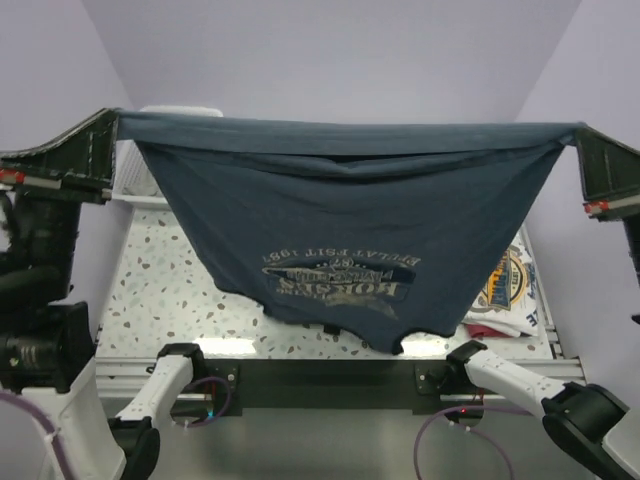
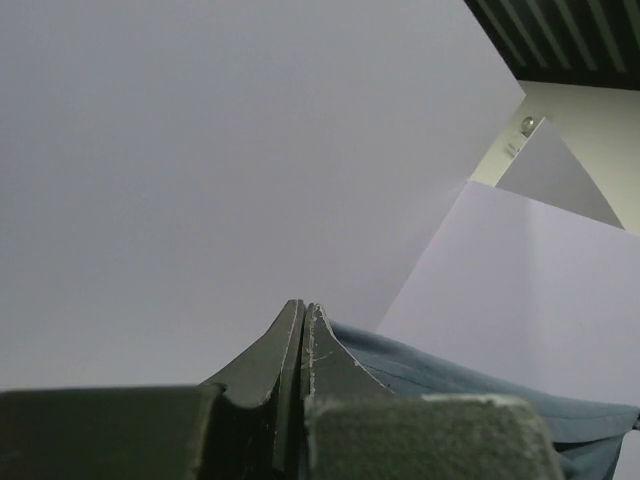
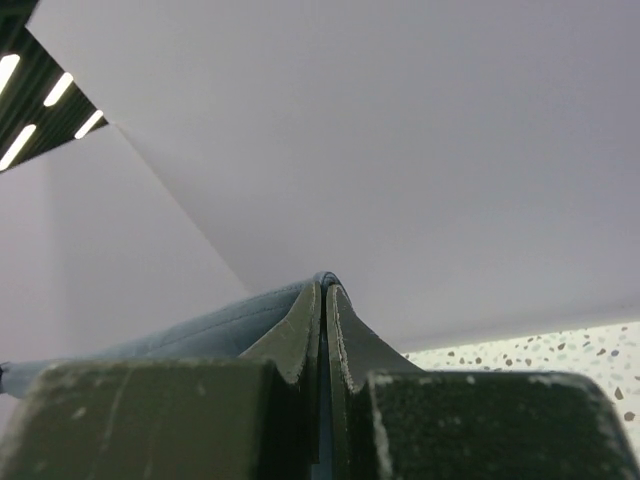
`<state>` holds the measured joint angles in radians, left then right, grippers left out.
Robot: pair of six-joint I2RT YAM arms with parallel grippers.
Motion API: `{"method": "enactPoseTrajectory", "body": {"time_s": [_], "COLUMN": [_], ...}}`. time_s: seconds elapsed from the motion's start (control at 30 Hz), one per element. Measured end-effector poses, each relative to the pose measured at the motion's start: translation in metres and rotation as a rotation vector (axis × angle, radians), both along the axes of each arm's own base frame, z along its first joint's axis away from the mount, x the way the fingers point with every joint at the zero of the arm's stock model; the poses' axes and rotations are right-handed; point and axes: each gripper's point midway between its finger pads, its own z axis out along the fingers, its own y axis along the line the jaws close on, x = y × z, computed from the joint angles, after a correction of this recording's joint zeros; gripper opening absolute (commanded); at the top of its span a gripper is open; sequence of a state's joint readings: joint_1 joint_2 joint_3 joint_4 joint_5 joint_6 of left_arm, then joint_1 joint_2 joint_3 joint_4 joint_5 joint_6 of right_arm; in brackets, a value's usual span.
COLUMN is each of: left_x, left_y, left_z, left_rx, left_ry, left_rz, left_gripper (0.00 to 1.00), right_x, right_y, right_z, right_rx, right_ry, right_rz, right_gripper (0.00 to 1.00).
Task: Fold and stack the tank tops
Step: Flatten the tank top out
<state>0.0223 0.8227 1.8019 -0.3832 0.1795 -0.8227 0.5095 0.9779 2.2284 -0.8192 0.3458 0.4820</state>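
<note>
Top external: left gripper (image 1: 118,116) and right gripper (image 1: 577,131) clamped tight on opposite ends of the blue top (image 1: 340,215), held high and stretched between them, print upside down, hanging over the table (image 1: 165,290); white top (image 1: 508,290) lying flat at right, partly hidden behind the blue.

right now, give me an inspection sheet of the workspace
surface: speckled table, white with dark flecks
job's things: slate-blue tank top stretched in the air between both arms, print upside down; white tank top lying at the table's right, partly hidden
clutter: white mesh basket at far left, mostly hidden
grippers: left pincer and right pincer each shut on the blue top's edge
cables: purple cables by the arm bases
surroundings: plain lavender walls
</note>
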Motion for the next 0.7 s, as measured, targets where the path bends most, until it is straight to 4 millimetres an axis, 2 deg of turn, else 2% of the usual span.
{"method": "enactPoseTrajectory", "body": {"time_s": [0.1, 0.2, 0.23, 0.3, 0.33, 0.37, 0.4, 0.43, 0.47, 0.53, 0.6, 0.63, 0.67, 0.7], "left_x": [0.045, 0.114, 0.135, 0.198, 0.221, 0.253, 0.278, 0.305, 0.336, 0.393, 0.436, 0.459, 0.471, 0.475], "left_y": [0.000, -0.001, -0.002, -0.004, -0.006, -0.008, -0.010, -0.012, -0.015, -0.021, -0.027, -0.030, -0.032, -0.034], "left_z": [-0.020, -0.059, -0.070, -0.105, -0.117, -0.136, -0.151, -0.169, -0.192, -0.223, -0.228, -0.221, -0.208, -0.197], "left_rx": [-0.010, -0.021, -0.023, -0.025, -0.027, -0.029, -0.032, -0.040, -0.046, -0.056, -0.053, -0.048, -0.042, -0.042], "left_ry": [0.075, 0.198, 0.233, 0.318, 0.348, 0.387, 0.417, 0.453, 0.508, 0.566, 0.568, 0.539, 0.486, 0.451], "left_rz": [-0.007, -0.027, -0.035, -0.059, -0.071, -0.088, -0.103, -0.122, -0.146, -0.185, -0.221, -0.240, -0.250, -0.261], "left_gripper": [0.00, 0.00, 0.00, 0.00, 0.00, 0.00, 0.00, 0.00, 0.00, 0.00, 0.00, 0.00, 0.00, 0.00], "right_x": [0.032, 0.090, 0.115, 0.173, 0.197, 0.225, 0.270, 0.290, 0.321, 0.371, 0.415, 0.430, 0.436, 0.441], "right_y": [0.017, 0.047, 0.061, 0.090, 0.099, 0.113, 0.137, 0.141, 0.153, 0.170, 0.179, 0.179, 0.176, 0.170], "right_z": [-0.015, -0.043, -0.054, -0.082, -0.093, -0.108, -0.135, -0.146, -0.168, -0.198, -0.217, -0.225, -0.229, -0.232], "right_rx": [-0.047, -0.124, -0.154, -0.217, -0.236, -0.261, -0.297, -0.307, -0.327, -0.340, -0.330, -0.321, -0.313, -0.300], "right_ry": [0.047, 0.139, 0.172, 0.249, 0.272, 0.306, 0.362, 0.381, 0.421, 0.461, 0.463, 0.464, 0.468, 0.471], "right_rz": [-0.010, -0.020, -0.022, -0.031, -0.036, -0.029, -0.011, -0.015, 0.000, 0.017, 0.033, 0.038, 0.037, 0.036], "right_gripper": [0.00, 0.00, 0.00, 0.00, 0.00, 0.00, 0.00, 0.00, 0.00, 0.00, 0.00, 0.00, 0.00, 0.00]}}
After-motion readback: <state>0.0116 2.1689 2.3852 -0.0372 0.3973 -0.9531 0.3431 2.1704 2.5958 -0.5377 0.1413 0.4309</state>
